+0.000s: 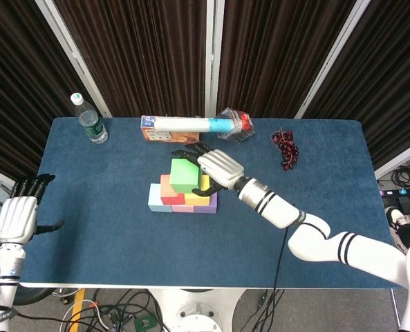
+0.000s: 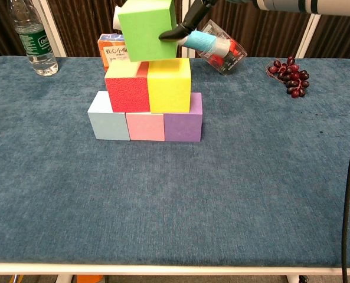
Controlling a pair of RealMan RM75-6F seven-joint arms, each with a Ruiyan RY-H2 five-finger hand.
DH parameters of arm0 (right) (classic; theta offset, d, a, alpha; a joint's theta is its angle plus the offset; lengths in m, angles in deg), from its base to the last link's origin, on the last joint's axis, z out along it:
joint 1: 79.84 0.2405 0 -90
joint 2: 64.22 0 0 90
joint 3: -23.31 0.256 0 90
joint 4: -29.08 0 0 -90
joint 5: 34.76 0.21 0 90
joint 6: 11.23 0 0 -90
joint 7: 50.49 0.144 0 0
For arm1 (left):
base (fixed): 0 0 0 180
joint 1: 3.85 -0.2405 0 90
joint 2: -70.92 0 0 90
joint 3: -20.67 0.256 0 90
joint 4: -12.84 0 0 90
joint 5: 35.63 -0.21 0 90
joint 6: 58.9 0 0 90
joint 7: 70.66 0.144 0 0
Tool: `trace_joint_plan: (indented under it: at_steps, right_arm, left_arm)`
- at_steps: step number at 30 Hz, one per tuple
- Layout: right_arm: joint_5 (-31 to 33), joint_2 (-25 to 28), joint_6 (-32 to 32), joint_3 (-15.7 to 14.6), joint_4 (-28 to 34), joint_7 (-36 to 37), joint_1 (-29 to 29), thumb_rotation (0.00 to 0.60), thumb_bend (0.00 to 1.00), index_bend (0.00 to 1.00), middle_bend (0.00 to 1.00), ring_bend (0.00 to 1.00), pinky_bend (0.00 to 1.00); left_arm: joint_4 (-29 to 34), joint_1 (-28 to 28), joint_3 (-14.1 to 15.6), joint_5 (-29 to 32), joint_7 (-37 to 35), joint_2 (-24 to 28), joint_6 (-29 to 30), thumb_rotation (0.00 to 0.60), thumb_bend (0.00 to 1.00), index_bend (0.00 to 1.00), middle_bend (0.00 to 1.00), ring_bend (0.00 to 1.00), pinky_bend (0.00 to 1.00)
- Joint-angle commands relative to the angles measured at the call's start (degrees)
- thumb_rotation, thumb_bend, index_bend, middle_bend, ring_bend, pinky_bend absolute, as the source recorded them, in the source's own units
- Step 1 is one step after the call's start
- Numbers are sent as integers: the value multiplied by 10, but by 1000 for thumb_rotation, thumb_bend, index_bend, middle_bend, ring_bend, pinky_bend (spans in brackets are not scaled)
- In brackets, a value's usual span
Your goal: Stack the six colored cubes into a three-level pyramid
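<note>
The blue tabletop (image 1: 315, 207) is carrying the cube stack near its middle: light blue cube (image 2: 108, 118), pink cube (image 2: 145, 126) and purple cube (image 2: 182, 125) below, red cube (image 2: 127, 88) and yellow cube (image 2: 169, 84) above. The right hand (image 1: 218, 167) is gripping the green cube (image 2: 147, 28), tilted, over them. The left hand (image 1: 18, 216) is hanging with fingers apart, holding nothing, beyond the left edge.
</note>
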Motion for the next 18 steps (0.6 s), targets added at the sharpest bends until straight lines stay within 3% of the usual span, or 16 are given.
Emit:
trace_joint_plan:
  at_steps: [1,18]
  right_arm:
    - [-22,-16,-14,-15,-25,26,5,600,310,91,280,0,0]
    - [-53,-54,-66,-50,-74,73,12,600,301,88,272,0,0]
  left_arm:
    - [0,0,0,1,0,1,-1,600,0,146,104,46,65]
    - [-3,1,0,1,-5,2,-3,600,0,146,104,46,65]
